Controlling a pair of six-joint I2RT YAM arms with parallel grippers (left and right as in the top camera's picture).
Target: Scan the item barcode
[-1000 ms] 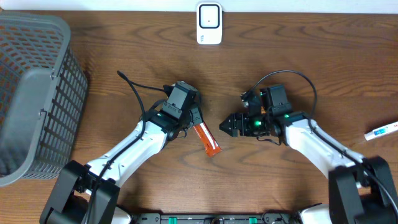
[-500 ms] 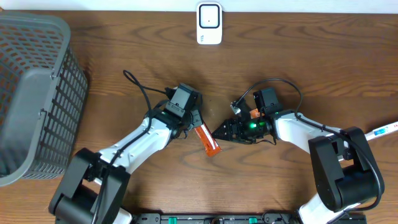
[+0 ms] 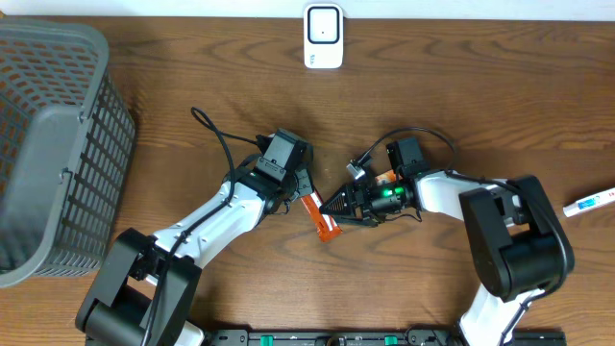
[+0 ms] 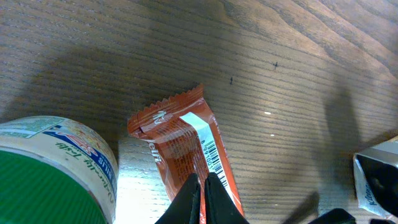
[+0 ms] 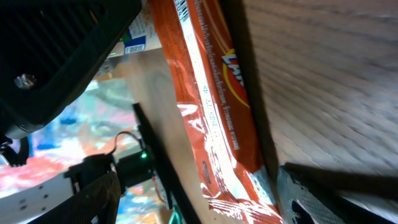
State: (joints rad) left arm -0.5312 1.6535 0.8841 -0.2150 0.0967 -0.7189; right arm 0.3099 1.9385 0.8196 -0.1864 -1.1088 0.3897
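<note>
Orange snack wrapper [image 3: 321, 217] sits well apart from the scanner [image 3: 323, 37], on its near side. The left pincer [image 3: 302, 189] is clamped on the wrapper's upper end, and the right pincer [image 3: 333, 205] has its jaws apart at the free end. Step judged: two-arm regrasp. Next: close right, lift, turn barcode [image 4: 212, 157] toward scanner.

You've got a brown wooden table [image 3: 192, 77] under everything. On your left sits a grey basket [image 3: 96, 154]; white scanner [image 3: 323, 37] far edge, small tube [image 3: 588, 203] right.

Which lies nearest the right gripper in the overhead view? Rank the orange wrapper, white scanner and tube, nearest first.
1. Orange wrapper, right at the right gripper's jaws.
2. White scanner, top centre of the view.
3. Tube, at the far right edge.
</note>
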